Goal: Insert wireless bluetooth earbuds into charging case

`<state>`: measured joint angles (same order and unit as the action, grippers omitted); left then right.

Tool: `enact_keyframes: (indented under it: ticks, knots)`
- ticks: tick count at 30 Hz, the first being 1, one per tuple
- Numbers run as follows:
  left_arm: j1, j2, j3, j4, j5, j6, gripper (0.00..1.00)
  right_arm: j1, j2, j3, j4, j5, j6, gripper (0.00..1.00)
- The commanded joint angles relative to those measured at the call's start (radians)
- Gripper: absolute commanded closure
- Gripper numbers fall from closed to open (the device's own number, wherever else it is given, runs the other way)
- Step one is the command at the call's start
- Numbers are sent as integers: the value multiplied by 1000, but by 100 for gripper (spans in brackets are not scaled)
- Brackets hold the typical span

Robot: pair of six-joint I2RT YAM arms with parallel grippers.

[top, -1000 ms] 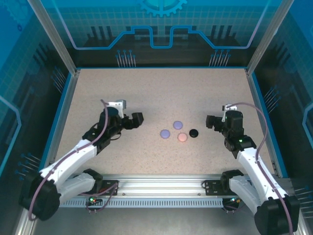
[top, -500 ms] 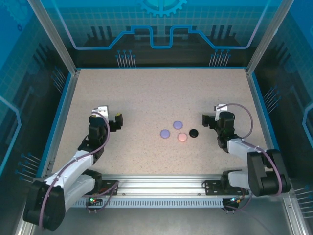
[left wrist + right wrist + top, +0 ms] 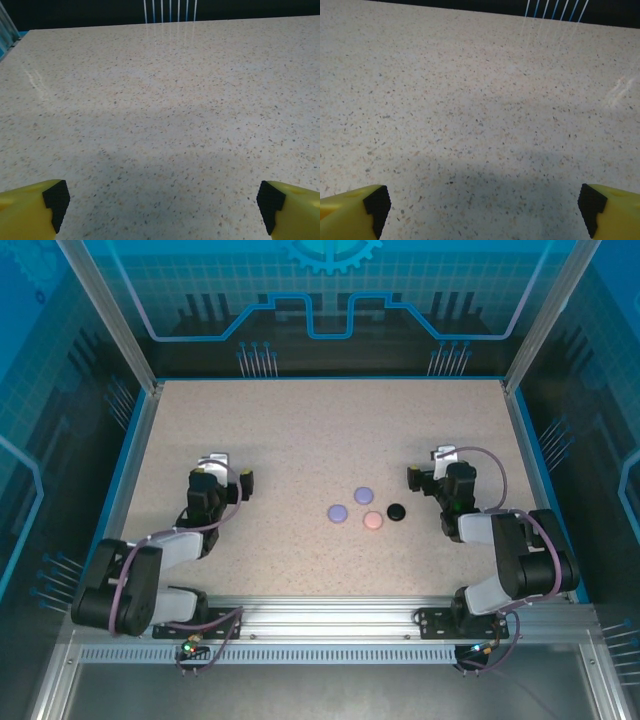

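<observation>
Arms are drawn further back from the round cases [image 3: 373, 520], left pincer [image 3: 243, 483] and right pincer [image 3: 413, 478] spread empty; insertion is judged finished.

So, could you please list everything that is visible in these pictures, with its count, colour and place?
lavender round cases: two, lavender, table centre; one at the back of the cluster, the other at its left end
pink round case: one, pink, front of the cluster
black round case: one, black, right end of the cluster
table: one, speckled beige with a blue border
mounting rail: one, silver, near edge, under both arm bases
left gripper: one, yellow fingers with black pads, open and empty, left of the cluster
right gripper: one, same colours, open and empty, right of the cluster
</observation>
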<state>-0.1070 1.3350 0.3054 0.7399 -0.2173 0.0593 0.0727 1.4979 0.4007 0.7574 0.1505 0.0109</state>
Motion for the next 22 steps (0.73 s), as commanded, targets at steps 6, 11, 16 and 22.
enact_keyframes:
  ticks: [6, 11, 16, 22]
  knots:
    - [56, 217, 4, 321, 134, -1, 1, -8, 2, 19, 16, -16, 6, 0]
    - [76, 218, 56, 221, 148, -22, 1, -2, 4, 20, 14, -10, 2, 0]
    - [91, 217, 78, 177, 134, -49, 1, -4, 4, 24, 9, -19, 0, 0]
    - [92, 216, 77, 177, 134, -49, 1, -11, 4, 23, 8, -32, 2, 0]
